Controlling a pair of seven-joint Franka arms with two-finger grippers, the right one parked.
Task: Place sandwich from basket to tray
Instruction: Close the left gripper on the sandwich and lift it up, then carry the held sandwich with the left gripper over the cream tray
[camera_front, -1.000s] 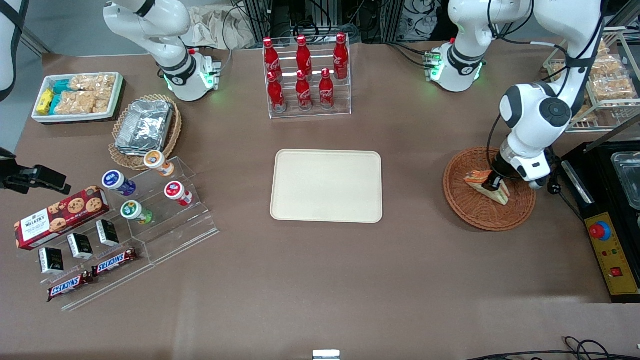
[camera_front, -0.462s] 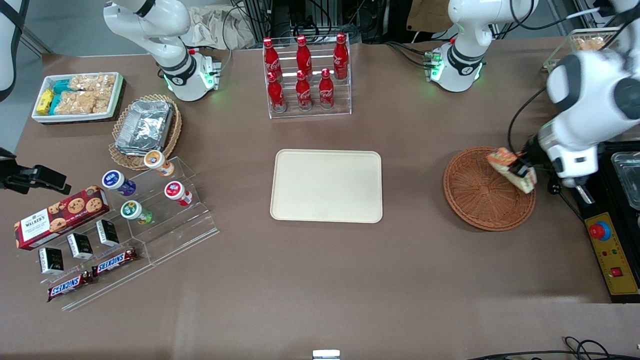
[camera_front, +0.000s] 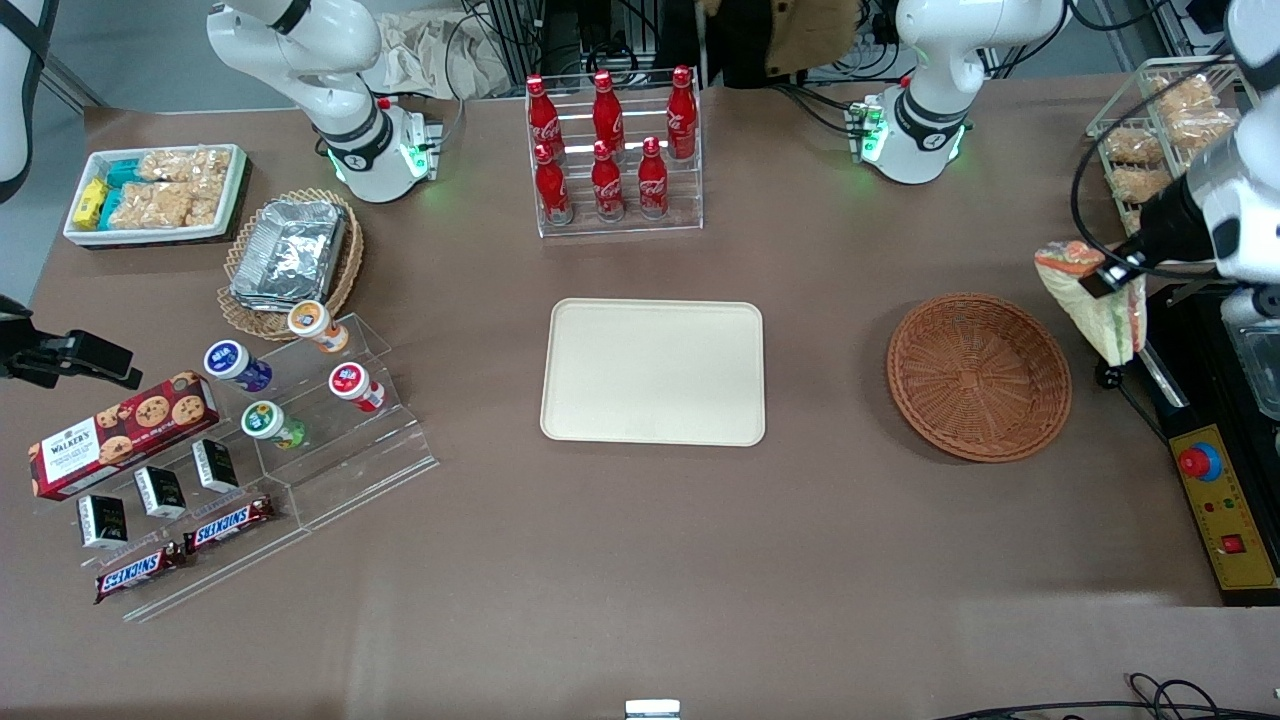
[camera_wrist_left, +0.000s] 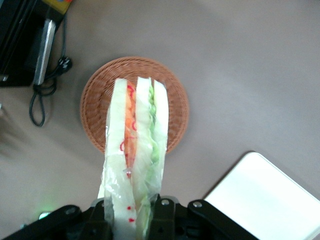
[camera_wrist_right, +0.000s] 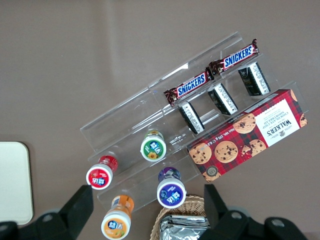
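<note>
At right of the front view, the jaws (camera_front: 1113, 277) hang above the table, closed narrowly on one end of the sandwich (camera_front: 1092, 300), clear of the basket (camera_front: 978, 376). Risk: the wrapped wedge dangles from that pinch and could slip during the carry to the tray (camera_front: 653, 372) at frame centre.

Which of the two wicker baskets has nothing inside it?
The reddish-brown basket under the gripper gripping the sandwich. The lighter basket holds foil trays.
</note>
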